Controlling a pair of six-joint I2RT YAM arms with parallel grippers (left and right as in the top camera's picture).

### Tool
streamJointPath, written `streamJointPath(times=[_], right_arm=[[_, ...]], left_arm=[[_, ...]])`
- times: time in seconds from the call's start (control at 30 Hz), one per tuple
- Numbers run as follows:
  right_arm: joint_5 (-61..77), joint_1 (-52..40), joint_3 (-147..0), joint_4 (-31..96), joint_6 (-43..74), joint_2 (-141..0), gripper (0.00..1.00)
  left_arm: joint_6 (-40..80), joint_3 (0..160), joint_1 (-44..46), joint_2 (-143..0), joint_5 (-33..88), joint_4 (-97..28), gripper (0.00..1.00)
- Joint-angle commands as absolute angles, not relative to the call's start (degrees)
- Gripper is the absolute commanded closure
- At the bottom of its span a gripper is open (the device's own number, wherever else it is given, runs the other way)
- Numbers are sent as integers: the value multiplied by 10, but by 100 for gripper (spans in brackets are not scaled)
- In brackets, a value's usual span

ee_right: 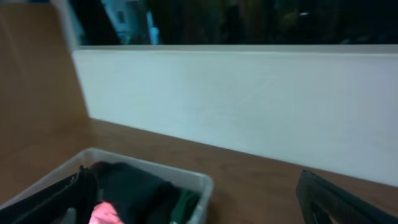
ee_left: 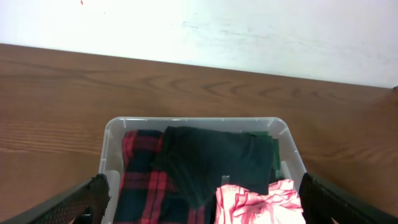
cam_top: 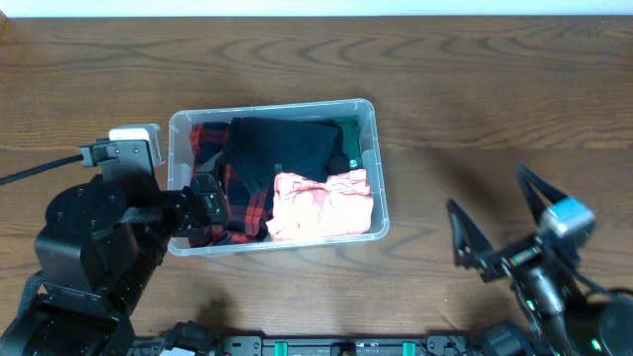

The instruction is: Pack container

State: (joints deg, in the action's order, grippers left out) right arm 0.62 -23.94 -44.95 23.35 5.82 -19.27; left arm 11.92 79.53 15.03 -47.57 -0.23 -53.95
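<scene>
Clear plastic container (cam_top: pixel 380 188) at table centre from overhead, long sides running 9 to 3 o'clock on the brown wood-grain table (cam_top: pixel 475 79). Inside: red-and-black plaid cloth (cam_top: pixel 211 138) along the 9 o'clock end, black cloth (cam_top: pixel 282 148) mid-bin toward 12, pink cloth (cam_top: pixel 321 206) toward 5, a strip of green cloth (cam_top: pixel 349 133) at 2. Bulky left arm (cam_top: pixel 94 247) at 8 o'clock of the bin, wrist bent in across the 9 o'clock wall above the plaid; finger spread unreadable from up here. Out at 4 o'clock, well apart from the bin, the right gripper (cam_top: pixel 486 187) released, black prongs splayed in a V over bare wood. From the left wrist: left gripper (ee_left: pixel 204 185) likewise released, black fingers (ee_left: pixel 87 199) far apart at 7 and 5 o'clock of the frame, bin and all four cloths framed between them; beyond the table's far edge a white wall (ee_left: pixel 249 31), only a thin strip of it seen from above. From the right wrist: dim, bluish, near-level look across the table; only the far side of the bin at 7 o'clock, with black, a speck of pink and some green; dark blurred prongs at 8 and 4 o'clock, apart; dark window (ee_right: pixel 249 18) above the wall and a wooden panel (ee_right: pixel 31 93) at 9 o'clock, seen in no other view.
</scene>
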Motion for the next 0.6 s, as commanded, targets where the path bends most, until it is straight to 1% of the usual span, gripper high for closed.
streamJointPath(times=[0.0, 0.1, 0.2, 0.4, 0.47, 0.57], right_arm=[[-60, -236, -452, 280, 46, -163, 1], [-105, -236, -452, 324, 46, -158, 1], [-150, -236, -452, 342, 46, -159, 1], [-181, -236, -449, 382, 46, -157, 1], [-182, -218, -437, 389, 46, -149, 1], [-172, -167, -401, 381, 47, -134, 1]], left_arm=[[112, 801, 147, -476, -7, -540, 2], [112, 801, 147, -476, -7, -540, 2], [112, 801, 147, -476, -7, -540, 2], [112, 801, 147, -476, -7, -540, 2], [112, 801, 147, -476, -7, -540, 2], [112, 801, 147, -476, -7, -540, 2]])
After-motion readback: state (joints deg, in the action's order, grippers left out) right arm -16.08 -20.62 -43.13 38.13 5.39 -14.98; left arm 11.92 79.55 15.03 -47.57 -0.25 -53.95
